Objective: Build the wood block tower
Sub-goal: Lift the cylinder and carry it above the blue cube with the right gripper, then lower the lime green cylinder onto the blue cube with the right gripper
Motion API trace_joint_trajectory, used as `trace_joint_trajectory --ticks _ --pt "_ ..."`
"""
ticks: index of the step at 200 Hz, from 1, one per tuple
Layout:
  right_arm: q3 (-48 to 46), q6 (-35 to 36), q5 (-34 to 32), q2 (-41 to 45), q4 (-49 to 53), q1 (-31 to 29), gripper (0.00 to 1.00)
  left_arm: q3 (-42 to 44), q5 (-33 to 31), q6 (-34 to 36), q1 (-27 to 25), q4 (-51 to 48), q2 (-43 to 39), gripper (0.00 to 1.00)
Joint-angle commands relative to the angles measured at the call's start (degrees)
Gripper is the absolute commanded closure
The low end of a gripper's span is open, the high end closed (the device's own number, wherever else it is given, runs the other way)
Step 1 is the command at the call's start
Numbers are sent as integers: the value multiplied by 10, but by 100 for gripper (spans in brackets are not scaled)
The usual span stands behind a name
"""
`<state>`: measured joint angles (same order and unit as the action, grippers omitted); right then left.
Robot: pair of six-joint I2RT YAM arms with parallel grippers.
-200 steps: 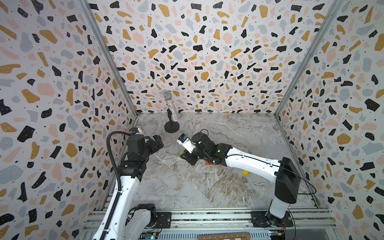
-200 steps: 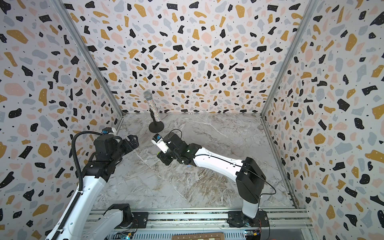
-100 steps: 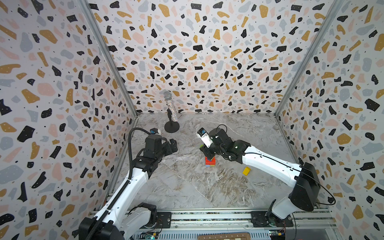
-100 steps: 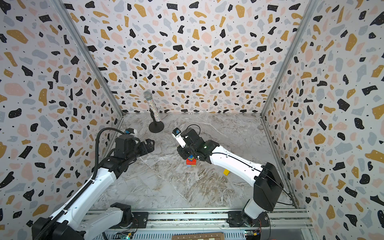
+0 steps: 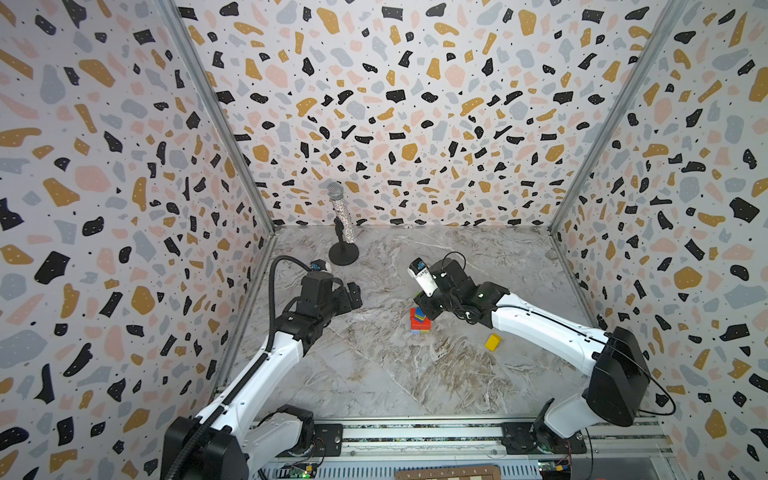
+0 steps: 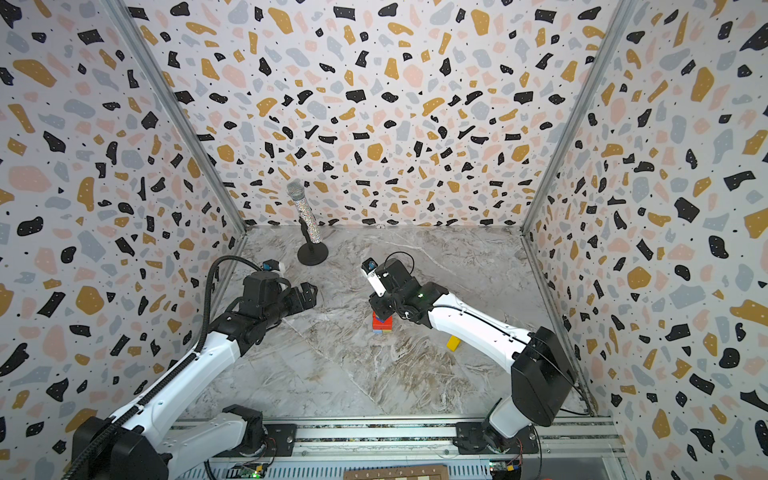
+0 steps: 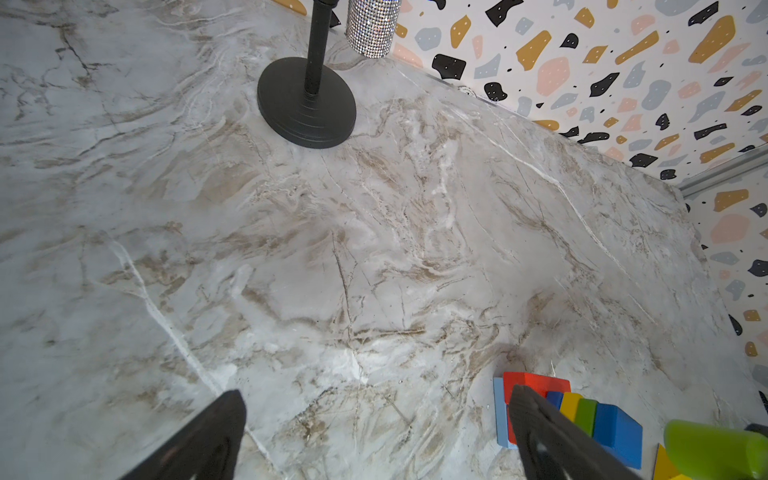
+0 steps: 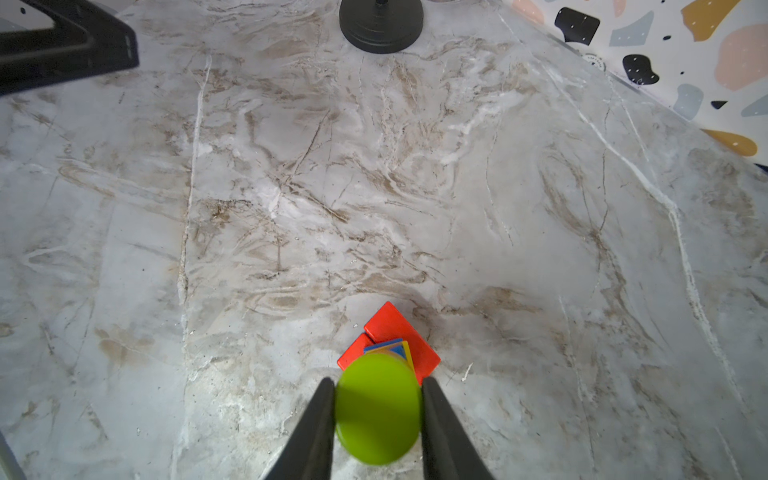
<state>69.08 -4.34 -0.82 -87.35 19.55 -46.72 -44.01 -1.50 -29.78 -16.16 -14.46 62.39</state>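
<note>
Gripping a lime-green cylinder point(image 8: 377, 415) by its round sides, the right pincer point(image 8: 378, 382) is hanging right over the tower point(image 5: 419, 321), which is standing mid-counter point(image 5: 374, 374). The cylinder is blocking most of the stack in the right wrist view, with only red, blue and yellow edges peeking out; whether it is touching the top block, cannot tell. In both top views the pincer is covering the tower's top, so the layers are hard to count. The left pincer point(image 7: 374, 392) is hovering spread wide and holding nothing, off to the tower's left, one finger cutting across the stack in the left wrist view. Counting: one tower, one cylinder, one loose yellow block point(image 5: 493, 342) lying apart to its right, and one glittery microphone point(image 5: 344, 212) sitting on one black stand point(image 5: 343, 254) at the back.
</note>
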Motion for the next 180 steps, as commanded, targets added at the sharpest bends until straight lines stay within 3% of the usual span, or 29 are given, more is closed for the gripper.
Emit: trace_joint_trajectory --ticks 1,180 --pt "-11 -14 16 28 -17 8 83 0 2 10 -2 19 6 0" --pt "-50 -19 52 24 -58 24 85 -1 -1 13 -1 17 17 0"
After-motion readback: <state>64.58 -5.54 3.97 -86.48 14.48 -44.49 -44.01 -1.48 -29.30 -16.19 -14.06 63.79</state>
